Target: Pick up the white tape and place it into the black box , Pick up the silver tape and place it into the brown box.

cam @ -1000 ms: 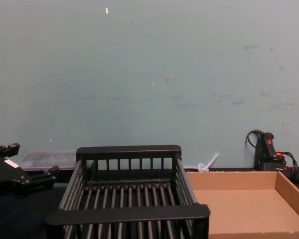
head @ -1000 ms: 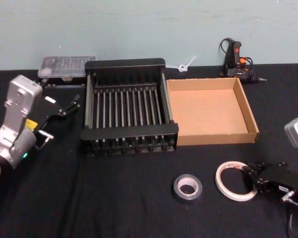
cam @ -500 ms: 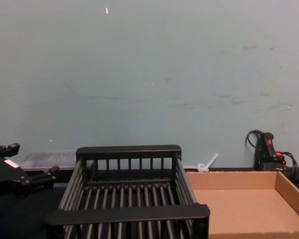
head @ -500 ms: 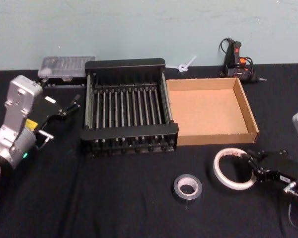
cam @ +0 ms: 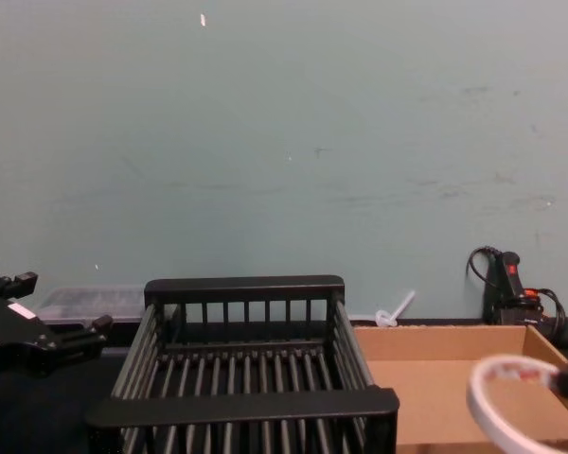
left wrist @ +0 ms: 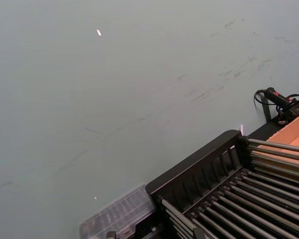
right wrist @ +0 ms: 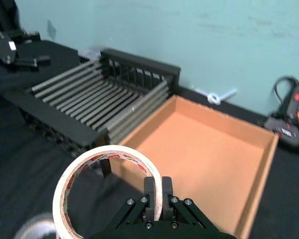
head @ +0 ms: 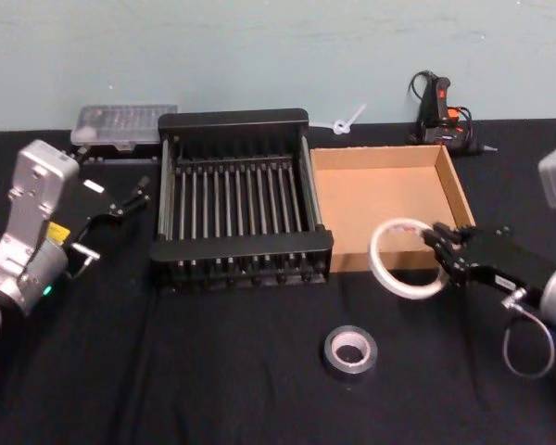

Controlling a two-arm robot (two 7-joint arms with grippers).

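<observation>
The right end effector (head: 437, 252) is holding the white tape (head: 403, 259) by one side of its ring, fingers pinched together across the band, and the ring is hanging clear of the tabletop (head: 232, 371) at the near edge of the brown box (head: 463, 218). In the right wrist view the tape (right wrist: 104, 186) is standing up from the fingers, with the black box (right wrist: 92, 102) well off to one side and the brown box (right wrist: 209, 144) directly ahead. That is the main risk: the tape belongs in the black box (head: 236, 199), yet it is sitting right over the near wall of the brown one, so letting go too soon would be dropping it in the wrong container or onto that wall. The grip is taking only a narrow part of the band, so a fast sideways swing could be twisting or slipping the ring in the fingers. The crate's thick rim is another hazard; a low carry could be catching the hanging ring on it, and a tilted release could leave the ring propped on the rim. The silver tape (head: 349, 350) is lying flat on the tabletop, nearer the robot, apart from both boxes. The left end effector (head: 130, 199) is hanging idle just beside the black box's left wall with its fingers apart.
</observation>
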